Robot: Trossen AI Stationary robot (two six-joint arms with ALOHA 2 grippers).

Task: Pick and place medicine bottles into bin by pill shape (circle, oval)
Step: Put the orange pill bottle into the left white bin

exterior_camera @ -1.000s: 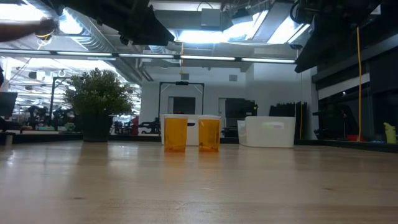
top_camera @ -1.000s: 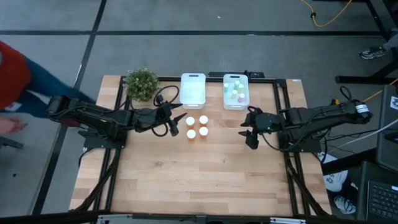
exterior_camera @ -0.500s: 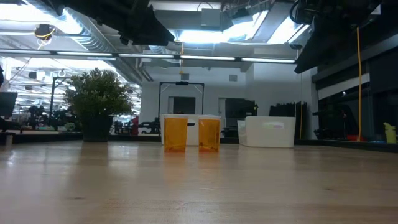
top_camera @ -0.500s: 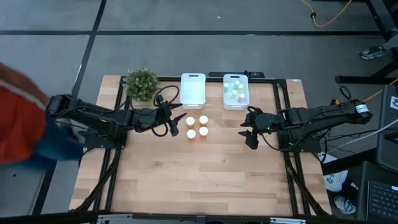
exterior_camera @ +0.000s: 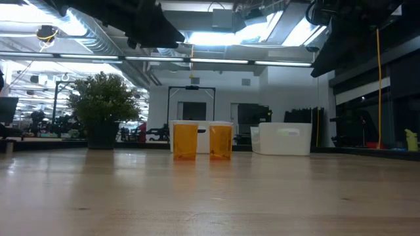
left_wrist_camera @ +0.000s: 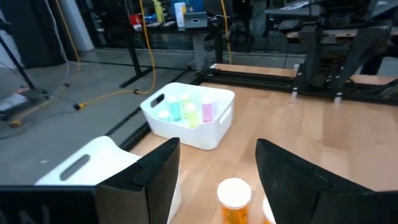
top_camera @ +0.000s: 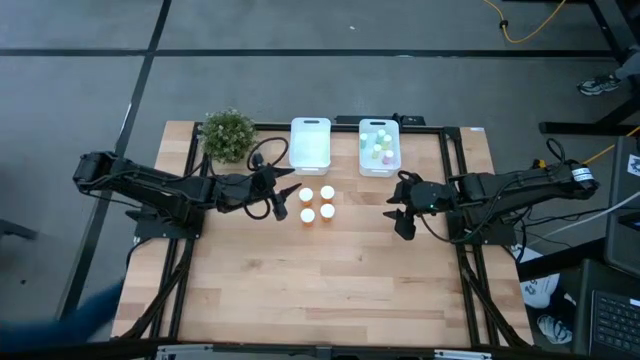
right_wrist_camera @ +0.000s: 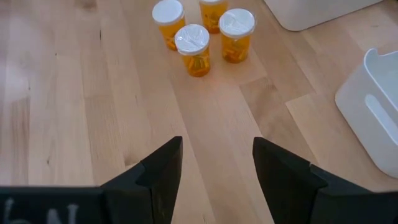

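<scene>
Between both empty, parted grippers, left gripper (top_camera: 281,204) and right gripper (top_camera: 400,222), four orange bottles (top_camera: 317,203) stand clustered for picking.

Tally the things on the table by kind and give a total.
Orange medicine bottles with white caps: 4
Small pale bottles in the right bin: about 5, too small to count exactly
White bins: 2, left bin, right bin
Potted plant: 1
Total: about 12
</scene>
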